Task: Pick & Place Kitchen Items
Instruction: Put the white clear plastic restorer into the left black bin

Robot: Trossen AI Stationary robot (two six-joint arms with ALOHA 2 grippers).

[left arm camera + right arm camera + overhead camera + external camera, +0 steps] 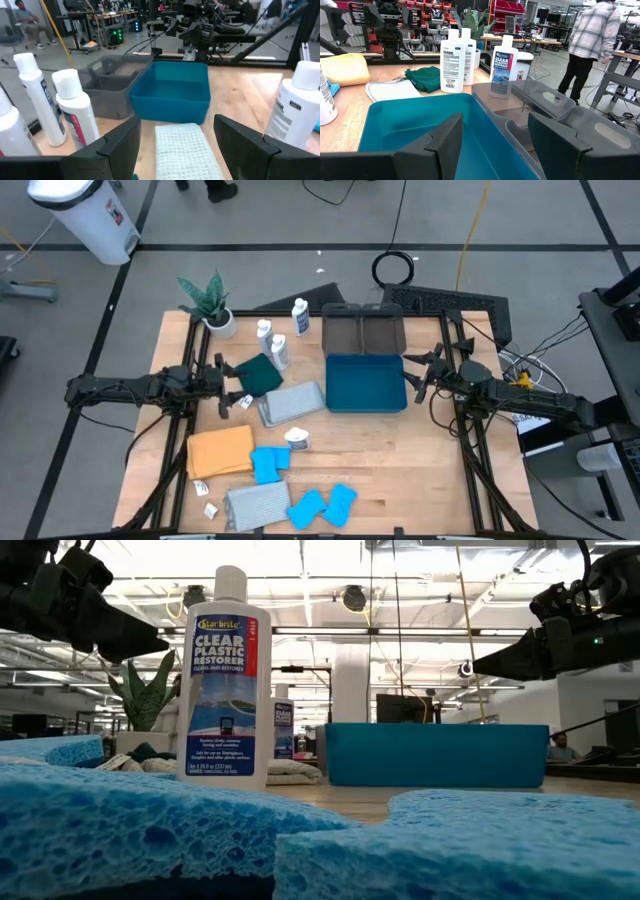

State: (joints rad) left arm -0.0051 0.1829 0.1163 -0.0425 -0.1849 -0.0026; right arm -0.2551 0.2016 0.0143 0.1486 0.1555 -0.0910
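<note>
In my overhead view, the nearest things sit along the bottom of the frame: two blue sponges (323,506) at lower centre, a grey cloth (257,503) to their left, then another sponge (268,463) and the orange cloth (220,451) above it. One bottle (298,439) stands alone at mid-frame. In the table-level view the foreground sponges (140,840) fill the lower half and hide most of the table behind them.

Further up, a second grey cloth (291,403) lies left of the blue bin (365,382), and the green cloth (259,374) is above that cloth. I see nothing inside the bin. The grey tray (364,329) touches the bin's upper edge; its two compartments also look empty. Three bottles (278,332) stand at upper centre-left of the tray, beside the plant (210,302).

My left gripper (228,384) hovers at centre-left, beside the green cloth, fingers apart and holding nothing. My right gripper (412,376) hangs at the bin's right edge, fingers likewise apart and empty. Both arms reach in from the sides.
</note>
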